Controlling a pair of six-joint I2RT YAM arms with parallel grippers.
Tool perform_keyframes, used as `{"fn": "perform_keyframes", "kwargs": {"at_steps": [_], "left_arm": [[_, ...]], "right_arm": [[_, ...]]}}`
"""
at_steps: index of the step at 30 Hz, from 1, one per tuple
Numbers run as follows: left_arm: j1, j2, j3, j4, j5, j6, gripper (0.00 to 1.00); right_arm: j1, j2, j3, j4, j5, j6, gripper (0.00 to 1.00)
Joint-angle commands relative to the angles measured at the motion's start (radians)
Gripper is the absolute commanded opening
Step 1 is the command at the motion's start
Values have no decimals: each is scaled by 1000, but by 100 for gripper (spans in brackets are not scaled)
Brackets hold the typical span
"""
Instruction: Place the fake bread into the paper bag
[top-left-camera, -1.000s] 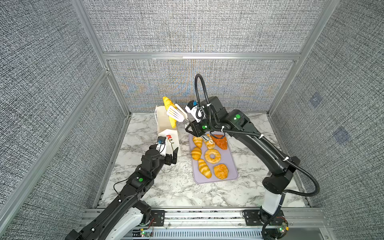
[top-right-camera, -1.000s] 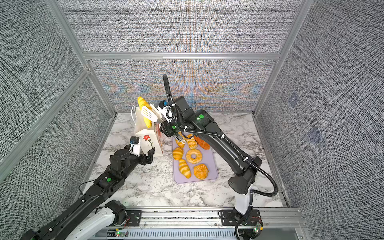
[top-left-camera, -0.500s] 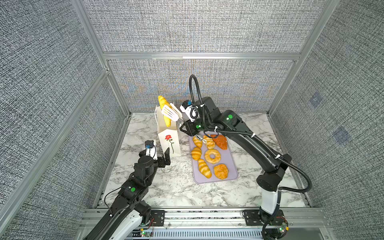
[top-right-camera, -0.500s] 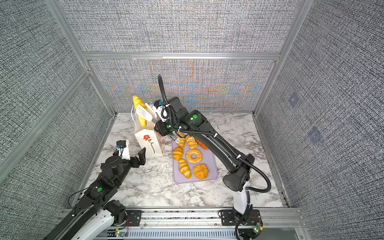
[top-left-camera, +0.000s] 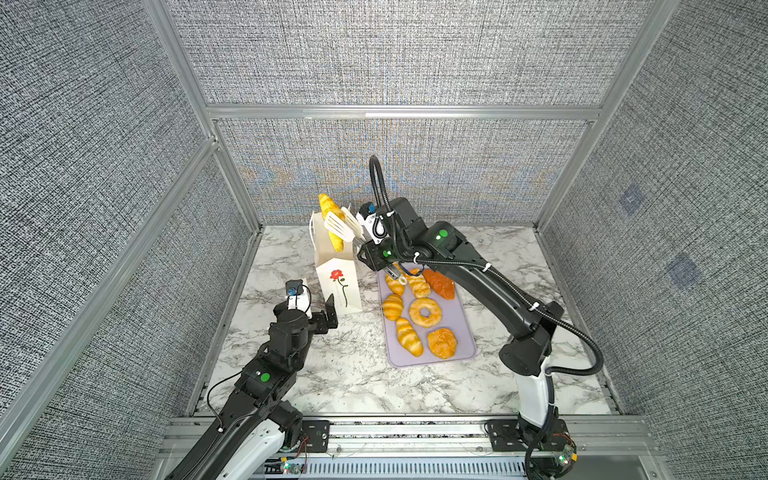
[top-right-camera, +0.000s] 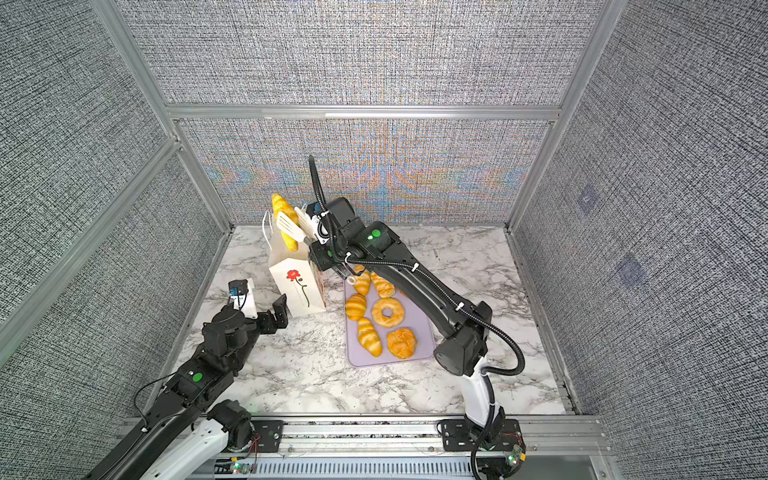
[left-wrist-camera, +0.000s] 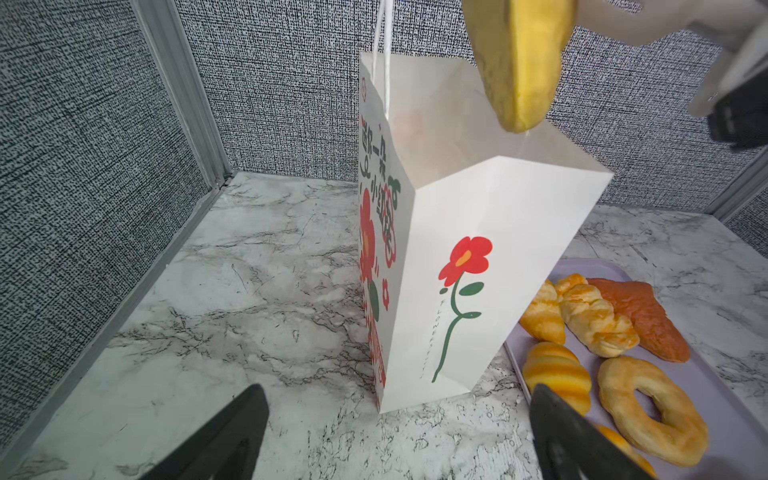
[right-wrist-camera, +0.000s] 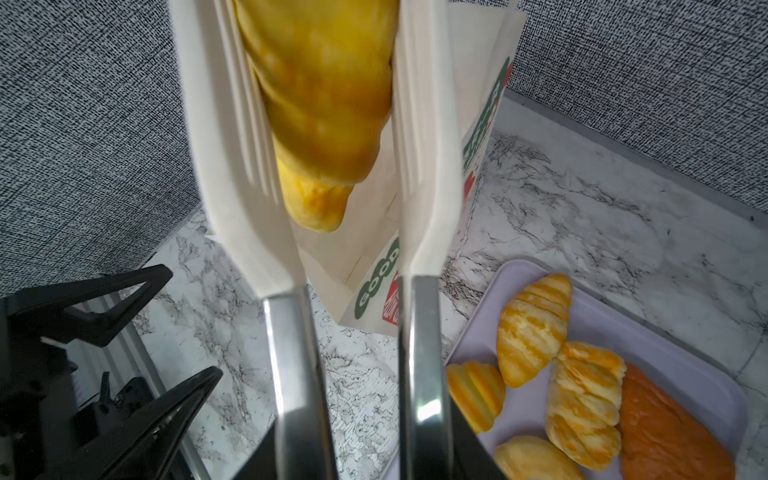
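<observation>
Fake bread (top-left-camera: 326, 204) — one glossy yellow piece — hangs over the paper bag (top-left-camera: 338, 286) in a top view, pinched in tongs (top-left-camera: 337, 222) my right gripper (top-left-camera: 360, 241) clamps. Left wrist: my left gripper (left-wrist-camera: 399, 392) gapes, empty, near the bag. Right wrist: looks light, slick; grip mid-body.

Marble table (top-left-camera: 353, 374) bears the upright paper bag (top-left-camera: 338, 286) and lavender tray (top-left-camera: 459, 320).
</observation>
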Motion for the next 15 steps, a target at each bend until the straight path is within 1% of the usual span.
{"fn": "perform_keyframes", "kwargs": {"at_steps": [1,5,9,15], "left_arm": [[2,6,16,-12,-6,-6,99],[1,7,40,-24,-25,-9,99],[3,29,98,-64,-33,-15,99],[3,60,178,-102,-44,-1,99]], "right_arm": [[1,8,11,46,29,2,45],[1,9,10,26,53,-4,58],[1,-4,10,15,71,-16,66],[1,-27,5,2,79,-26,68]]}}
